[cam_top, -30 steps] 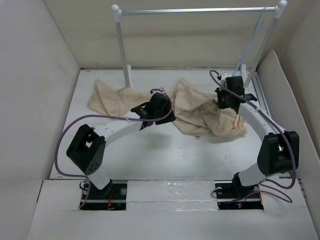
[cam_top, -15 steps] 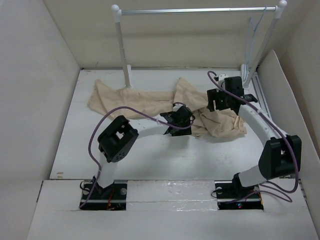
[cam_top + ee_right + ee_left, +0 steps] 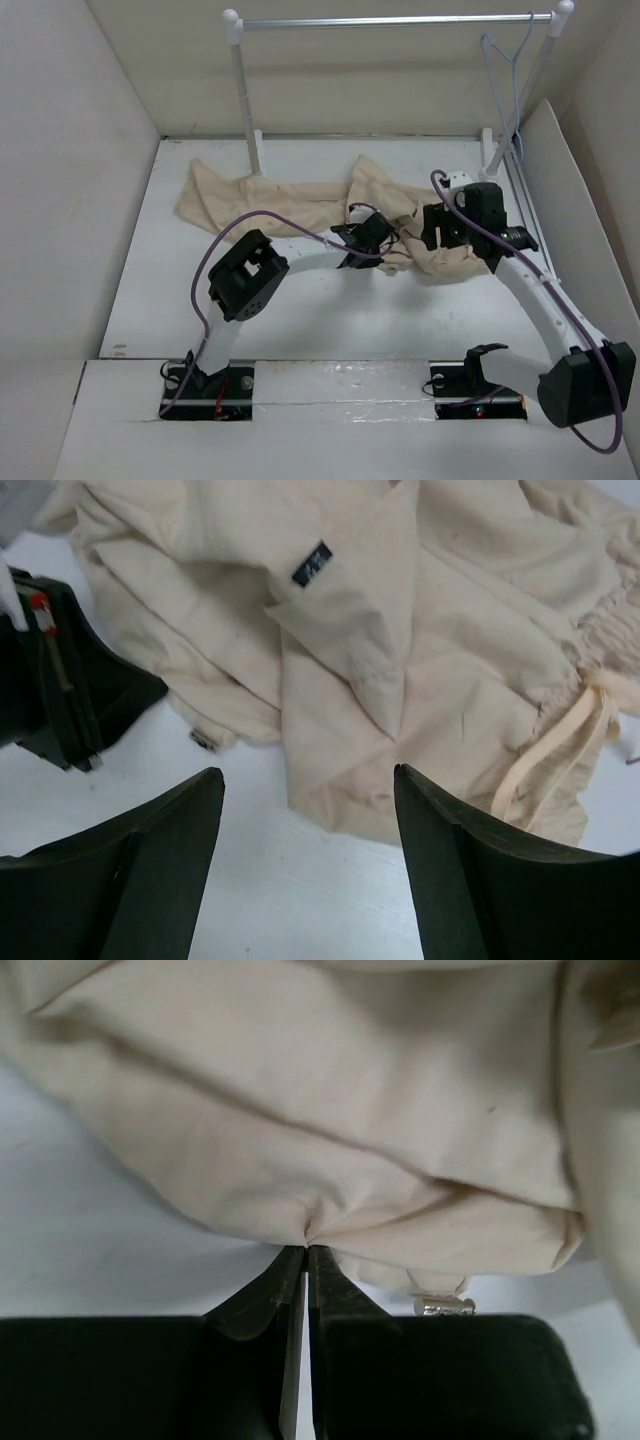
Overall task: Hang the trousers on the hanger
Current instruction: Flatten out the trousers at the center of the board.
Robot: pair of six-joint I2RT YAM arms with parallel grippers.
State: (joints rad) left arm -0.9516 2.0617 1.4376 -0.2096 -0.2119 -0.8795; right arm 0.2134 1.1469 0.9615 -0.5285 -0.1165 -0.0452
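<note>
The beige trousers (image 3: 270, 200) lie crumpled across the back of the table, from the left post to the right side. My left gripper (image 3: 383, 248) is at their near middle edge, shut on a fold of the cloth (image 3: 305, 1240). My right gripper (image 3: 435, 232) hovers open and empty above the right heap, over the near edge of the trousers (image 3: 420, 680) with their dark tag (image 3: 313, 564) and drawstring (image 3: 560, 750). The pale blue hanger (image 3: 505, 70) hangs by its hook on the bar at the far right.
A white-posted rack (image 3: 245, 100) with a silver bar (image 3: 390, 20) stands at the back. White walls enclose the table on the left, back and right. The left gripper's black body (image 3: 60, 680) shows left of the right gripper.
My left arm has come down to the middle of the trousers and closed on a fold. My right gripper has drawn back from the rack's foot, and the hanger now hangs straight.
</note>
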